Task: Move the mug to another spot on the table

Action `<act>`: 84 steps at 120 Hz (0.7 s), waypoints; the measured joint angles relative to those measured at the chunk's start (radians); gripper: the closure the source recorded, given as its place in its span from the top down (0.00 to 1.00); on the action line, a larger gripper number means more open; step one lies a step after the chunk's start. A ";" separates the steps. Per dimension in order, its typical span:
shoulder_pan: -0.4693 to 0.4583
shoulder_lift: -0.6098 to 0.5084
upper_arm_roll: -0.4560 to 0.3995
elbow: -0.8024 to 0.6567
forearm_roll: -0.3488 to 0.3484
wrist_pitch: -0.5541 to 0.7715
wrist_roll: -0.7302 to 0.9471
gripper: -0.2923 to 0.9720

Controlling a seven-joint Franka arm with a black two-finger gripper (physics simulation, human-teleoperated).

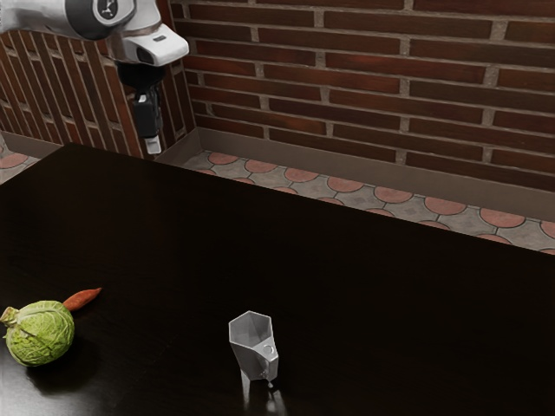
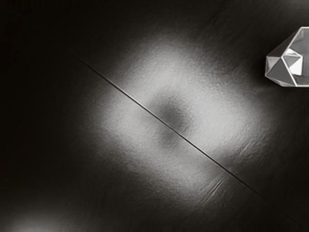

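A grey faceted mug [image 1: 251, 345] stands upright on the dark table [image 1: 364, 286], near its front edge and about midway across the exterior view. My gripper [image 1: 152, 143] hangs high over the table's far corner at the exterior view's upper left. It points down, well away from the mug, and holds nothing. In the wrist view the mug [image 2: 289, 63] appears from above, off to one side of my hand. A thin seam crosses the glossy table [image 2: 145, 145] below my hand.
A green cabbage [image 1: 39, 332] and a small orange carrot [image 1: 82, 299] lie near the front edge at the exterior view's left. Brick walls and a tiled floor lie behind the table.
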 joint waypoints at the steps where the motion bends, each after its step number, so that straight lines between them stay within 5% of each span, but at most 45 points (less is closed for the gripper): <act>1: 0.000 0.000 0.000 0.000 0.000 0.000 0.000 0.77; 44: -0.024 0.015 -0.020 -0.022 0.001 0.000 0.003 0.77; 63: -0.071 0.006 -0.139 -0.117 0.012 0.022 0.010 0.77; 84: -0.112 0.019 -0.170 -0.244 0.044 0.151 0.081 0.77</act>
